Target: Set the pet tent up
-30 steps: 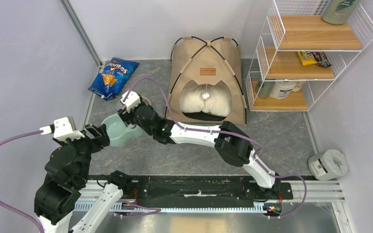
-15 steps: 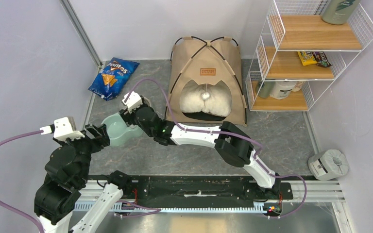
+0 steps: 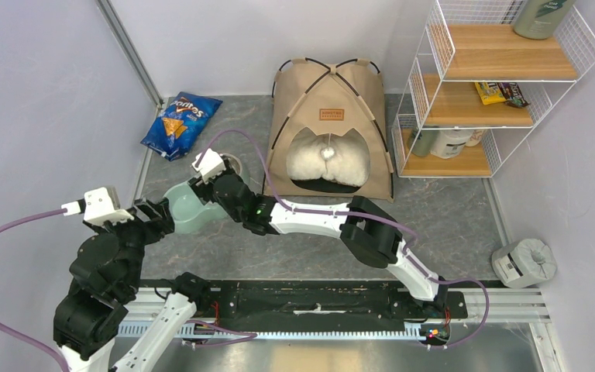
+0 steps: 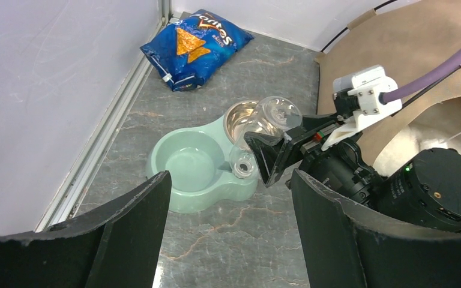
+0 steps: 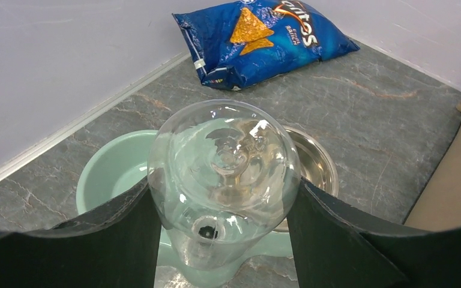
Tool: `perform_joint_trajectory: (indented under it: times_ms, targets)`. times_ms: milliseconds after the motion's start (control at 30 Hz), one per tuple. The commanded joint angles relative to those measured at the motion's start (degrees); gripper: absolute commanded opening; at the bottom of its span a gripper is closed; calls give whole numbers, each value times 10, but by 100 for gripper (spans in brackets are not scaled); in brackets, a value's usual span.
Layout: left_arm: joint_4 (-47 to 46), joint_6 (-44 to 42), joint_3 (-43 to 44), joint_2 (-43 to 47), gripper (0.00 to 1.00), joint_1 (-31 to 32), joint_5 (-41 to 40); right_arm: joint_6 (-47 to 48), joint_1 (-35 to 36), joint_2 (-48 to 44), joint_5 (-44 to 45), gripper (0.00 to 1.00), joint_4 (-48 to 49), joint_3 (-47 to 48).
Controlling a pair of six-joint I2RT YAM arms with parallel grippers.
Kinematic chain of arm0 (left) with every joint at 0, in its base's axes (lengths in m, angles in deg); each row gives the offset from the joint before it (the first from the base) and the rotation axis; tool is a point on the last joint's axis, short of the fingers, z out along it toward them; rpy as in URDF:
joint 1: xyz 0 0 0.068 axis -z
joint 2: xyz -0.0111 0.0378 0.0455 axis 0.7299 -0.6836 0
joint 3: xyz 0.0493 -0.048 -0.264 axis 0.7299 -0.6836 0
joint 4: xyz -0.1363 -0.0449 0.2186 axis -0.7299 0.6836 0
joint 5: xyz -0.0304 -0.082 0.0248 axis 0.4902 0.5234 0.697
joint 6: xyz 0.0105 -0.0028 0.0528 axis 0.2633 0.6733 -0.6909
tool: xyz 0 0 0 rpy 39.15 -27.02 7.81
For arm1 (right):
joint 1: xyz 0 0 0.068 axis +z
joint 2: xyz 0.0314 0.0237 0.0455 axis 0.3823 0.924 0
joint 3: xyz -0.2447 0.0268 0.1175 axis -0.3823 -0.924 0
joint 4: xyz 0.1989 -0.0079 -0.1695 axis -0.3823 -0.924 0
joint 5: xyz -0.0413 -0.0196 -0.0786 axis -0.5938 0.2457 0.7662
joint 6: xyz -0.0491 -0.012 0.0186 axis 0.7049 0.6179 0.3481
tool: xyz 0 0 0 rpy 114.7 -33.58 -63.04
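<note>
The tan pet tent (image 3: 329,116) stands upright at the back, with black poles and a brown label. A fluffy white pillow (image 3: 327,161) lies in its arched doorway. The tent's edge shows in the left wrist view (image 4: 408,48). My right gripper (image 3: 209,182) is shut on a clear round bottle (image 5: 223,162), held tilted over a green double pet bowl (image 5: 105,171) with a steel insert (image 5: 312,159). My left gripper (image 4: 229,180) is open and empty, just near-left of the bowl (image 4: 186,165).
A blue Doritos bag (image 3: 180,124) lies at the back left by the wall rail. A white wire shelf (image 3: 488,85) with wooden boards stands at the back right. A grey round object (image 3: 524,263) sits at the near right.
My right arm has shifted slightly to the left with the clear bottle in it. The left arm has barely moved.
</note>
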Motion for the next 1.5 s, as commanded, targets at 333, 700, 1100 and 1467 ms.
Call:
perform_joint_trajectory:
  times_ms: [333, 700, 1100, 1467]
  targets:
    - [-14, -5, 24, -6, 80, -1, 19, 0, 7, 53, -35, 68, -153, 32]
    - [4, 0, 47, -8, 80, -1, 29, -33, 7, -9, -50, 97, -172, 33]
    - [56, 10, 83, -3, 81, -1, 73, -140, 7, -167, -29, 97, -263, -116]
    - [148, 27, 125, 12, 81, -1, 149, -391, 19, -308, 88, 97, -744, -139]
